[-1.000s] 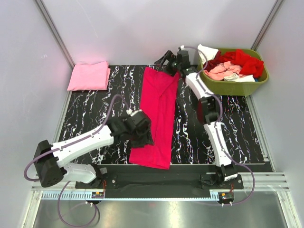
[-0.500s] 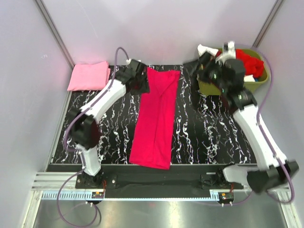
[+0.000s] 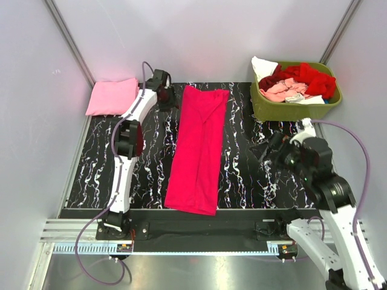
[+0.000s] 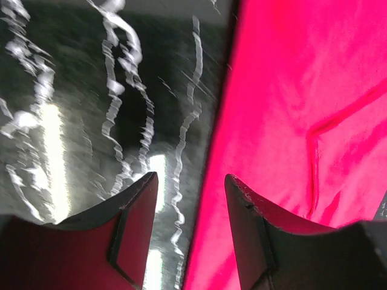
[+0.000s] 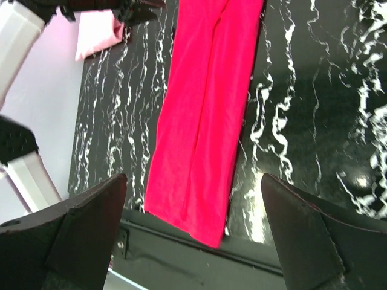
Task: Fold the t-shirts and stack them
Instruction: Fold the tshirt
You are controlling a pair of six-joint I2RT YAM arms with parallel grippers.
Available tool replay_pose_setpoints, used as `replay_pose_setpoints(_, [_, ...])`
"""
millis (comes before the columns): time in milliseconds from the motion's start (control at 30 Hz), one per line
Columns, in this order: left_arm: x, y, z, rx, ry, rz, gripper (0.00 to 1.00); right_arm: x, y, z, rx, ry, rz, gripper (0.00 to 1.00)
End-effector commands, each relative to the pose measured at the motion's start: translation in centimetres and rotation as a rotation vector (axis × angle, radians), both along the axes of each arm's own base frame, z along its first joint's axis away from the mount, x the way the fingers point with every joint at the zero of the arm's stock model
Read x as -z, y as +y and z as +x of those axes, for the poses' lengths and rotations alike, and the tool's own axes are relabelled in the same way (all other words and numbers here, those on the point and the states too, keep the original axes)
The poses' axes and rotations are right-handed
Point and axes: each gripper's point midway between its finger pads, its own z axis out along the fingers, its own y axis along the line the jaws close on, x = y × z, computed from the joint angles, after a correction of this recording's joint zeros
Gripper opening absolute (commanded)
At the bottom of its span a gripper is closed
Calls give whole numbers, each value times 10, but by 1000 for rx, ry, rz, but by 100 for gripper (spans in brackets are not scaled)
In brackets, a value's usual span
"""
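Progress looks partial to me: one light pink shirt sits folded at the upper left of the worktop. The magenta shirt lies mid-frame, folded into a long strip, and more shirts are heaped in the basket at upper right. My left gripper, fingers apart and empty, hovers at the strip's upper left corner, with the cloth edge running between them. My right gripper, spread wide, holds nothing, well right of the strip.

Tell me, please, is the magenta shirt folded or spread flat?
Partly folded: the magenta shirt lies as a long narrow strip, no sleeves sticking out.
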Motion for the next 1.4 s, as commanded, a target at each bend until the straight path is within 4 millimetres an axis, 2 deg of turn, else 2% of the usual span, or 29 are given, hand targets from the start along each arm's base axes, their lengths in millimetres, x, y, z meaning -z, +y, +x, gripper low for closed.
replay_pose_setpoints(0, [-45, -27, 26, 81, -143, -152, 54, 26, -10, -24, -16, 82, -77, 100])
replay_pose_setpoints(100, [-32, -31, 27, 87, -127, -178, 54, 27, -10, -32, -22, 86, -60, 100])
replay_pose_setpoints(300, [6, -39, 21, 69, -51, -222, 54, 28, -12, -29, -12, 106, -79, 100])
replay_pose_setpoints(433, [29, -43, 15, 43, 5, -252, 50, 26, -11, -25, -24, 107, -91, 100])
replay_pose_setpoints(533, [37, -44, 14, 28, 26, -264, 45, 28, -10, -24, -25, 116, -93, 100])
replay_pose_setpoints(567, [39, -43, 14, 22, 28, -261, 41, 28, -9, -24, -29, 114, -93, 100])
replay_pose_setpoints(667, [39, -44, 16, 12, 25, -271, 16, 32, -9, -23, -27, 127, -90, 100])
replay_pose_setpoints(700, [39, -44, 16, 10, 26, -274, 1, 34, -9, -24, -25, 132, -91, 100])
replay_pose_setpoints(733, [39, -40, 16, -11, 26, -263, 0, 37, -8, -24, -26, 136, -88, 100])
replay_pose_setpoints(800, [40, -28, 17, -51, 32, -238, 0, 39, -7, -25, -32, 142, -81, 100])
replay_pose_setpoints(833, [33, -21, 19, -79, 23, -232, 0, 41, -6, -24, -35, 154, -82, 100])
replay_pose_setpoints(867, [40, -6, 18, -123, 32, -200, 0, 42, -6, -23, -34, 158, -82, 100])
replay_pose_setpoints(967, [39, 22, 18, -205, 36, -182, 0, 47, -5, -21, -38, 178, -88, 100])
replay_pose_setpoints(1167, [41, 55, 13, -278, 57, -125, 0, 61, 1, -16, -55, 224, -87, 100])
replay_pose_setpoints(1267, [40, 57, 10, -276, 56, -149, 0, 69, 4, -14, -62, 244, -84, 100])
replay_pose_setpoints(1300, [38, 57, 9, -276, 60, -151, 6, 73, 5, -12, -65, 253, -78, 100])
replay_pose_setpoints(1367, [29, 56, 9, -252, 52, -162, 27, 79, 9, -10, -76, 269, -71, 100])
